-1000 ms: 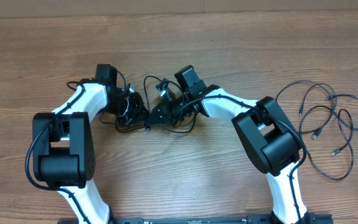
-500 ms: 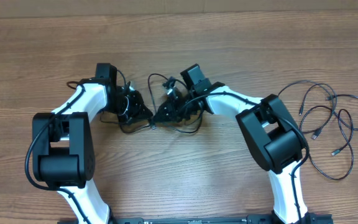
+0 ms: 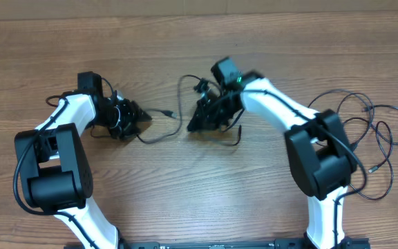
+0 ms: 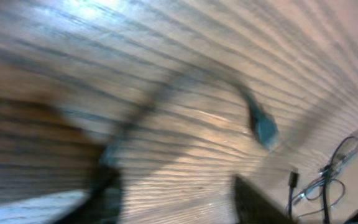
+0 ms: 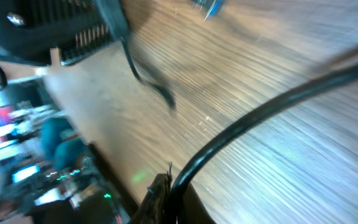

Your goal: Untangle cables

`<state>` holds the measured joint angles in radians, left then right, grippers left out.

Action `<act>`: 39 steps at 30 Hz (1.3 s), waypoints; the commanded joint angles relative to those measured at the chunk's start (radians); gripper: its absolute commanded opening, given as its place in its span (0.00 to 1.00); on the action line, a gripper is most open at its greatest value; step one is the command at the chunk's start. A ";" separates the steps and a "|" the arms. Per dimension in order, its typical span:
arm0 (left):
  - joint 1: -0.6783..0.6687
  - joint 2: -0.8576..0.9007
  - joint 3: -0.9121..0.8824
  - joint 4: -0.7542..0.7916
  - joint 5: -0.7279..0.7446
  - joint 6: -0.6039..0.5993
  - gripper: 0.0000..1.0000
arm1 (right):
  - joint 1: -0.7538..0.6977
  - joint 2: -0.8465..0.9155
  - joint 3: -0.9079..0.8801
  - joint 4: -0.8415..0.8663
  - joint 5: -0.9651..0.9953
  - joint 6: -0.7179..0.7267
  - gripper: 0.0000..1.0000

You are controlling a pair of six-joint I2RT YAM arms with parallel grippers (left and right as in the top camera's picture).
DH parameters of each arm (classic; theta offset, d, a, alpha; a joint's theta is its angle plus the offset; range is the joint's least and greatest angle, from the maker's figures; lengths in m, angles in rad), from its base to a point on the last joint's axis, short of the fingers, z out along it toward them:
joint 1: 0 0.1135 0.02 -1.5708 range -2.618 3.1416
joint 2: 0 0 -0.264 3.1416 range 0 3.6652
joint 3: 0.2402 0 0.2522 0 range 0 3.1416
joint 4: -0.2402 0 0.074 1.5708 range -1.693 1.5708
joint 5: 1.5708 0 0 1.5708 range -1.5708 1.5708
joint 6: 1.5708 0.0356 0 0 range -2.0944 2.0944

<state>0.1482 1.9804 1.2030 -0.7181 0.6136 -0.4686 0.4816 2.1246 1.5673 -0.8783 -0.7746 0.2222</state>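
Note:
A small knot of thin black cables (image 3: 216, 114) lies at the table's middle, under my right gripper (image 3: 192, 126). One cable with a plug end (image 3: 169, 112) trails left from it and curves toward my left gripper (image 3: 141, 119). The right gripper (image 5: 169, 182) is shut on a black cable (image 5: 260, 112) that runs up and away to the right. In the blurred left wrist view my left gripper (image 4: 173, 185) stands open over bare wood, a cable's plug (image 4: 263, 127) lying ahead of it.
A second heap of loose black cables (image 3: 365, 128) with small plugs spreads at the right side, beside the right arm's base. One cable loop (image 3: 185, 81) arches behind the right gripper. The table is brown wood throughout.
My left gripper has opened and pulled back to the left, away from the knot. The right gripper has shifted right with its cable, leaving one cable drawn out between the two.

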 commanded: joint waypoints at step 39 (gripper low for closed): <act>-0.252 0.011 -0.013 -0.059 -0.272 0.017 0.04 | -0.037 -0.013 -0.042 0.090 0.309 0.205 0.80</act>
<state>-0.0856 1.9705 1.2068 -0.7773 0.3981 -0.4644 0.4271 2.1056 1.5764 -0.8314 -0.4572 0.3233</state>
